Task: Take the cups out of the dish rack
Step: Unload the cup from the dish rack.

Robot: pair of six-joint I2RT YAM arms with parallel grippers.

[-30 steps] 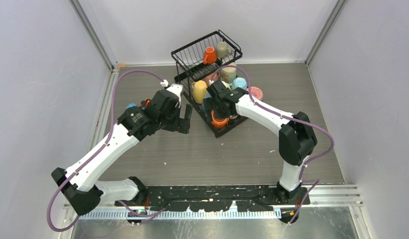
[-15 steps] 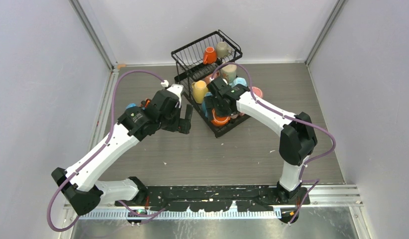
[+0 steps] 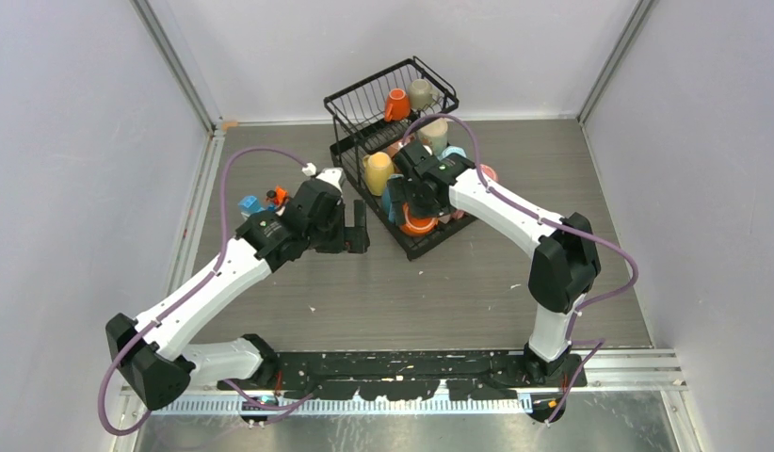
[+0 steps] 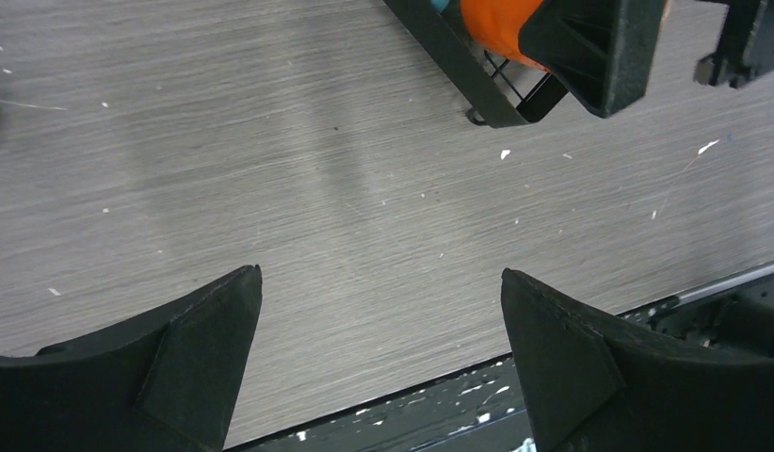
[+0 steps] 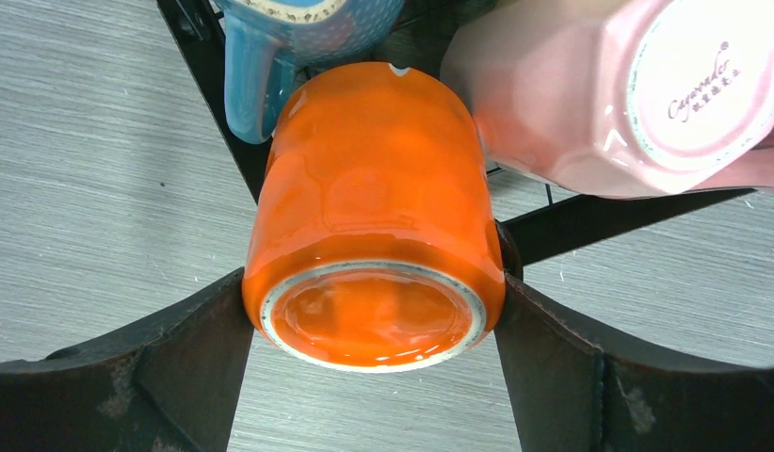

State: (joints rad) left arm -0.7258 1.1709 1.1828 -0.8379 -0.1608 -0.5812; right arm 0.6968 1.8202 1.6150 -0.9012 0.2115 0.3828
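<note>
While the right claw (image 5: 372, 282) reaches into the lower tier of the black wire two-tier dish rack (image 3: 364, 104), its two fingers press against opposite sides of a glossy orange ceramic mug (image 5: 374, 207): clenched on that mug. The mug is held on its side over the near end of the lower tray, its base toward the wrist camera, at the centre of the right wrist frame. It is being lifted.

A pink faceted mug (image 5: 600, 94) sits at upper right of that frame, touching the orange one. A light blue mug (image 5: 346, 38) is at upper left, handle pointing down.

Overhead view: the rack stands at upper centre on the grey wood-grain table (image 3: 411, 292).
- Upper basket: a second orange mug (image 3: 396, 104) and a grey-beige mug (image 3: 421, 92), side by side.
- Lower tier: a yellow mug (image 3: 377, 172) on the left side.

The left claw (image 4: 378, 278) is released, jaws spread wide over bare table just left of the rack's near corner, holding nothing. Some small blue and orange items (image 3: 261, 201) lie at centre left, beside the left arm.
</note>
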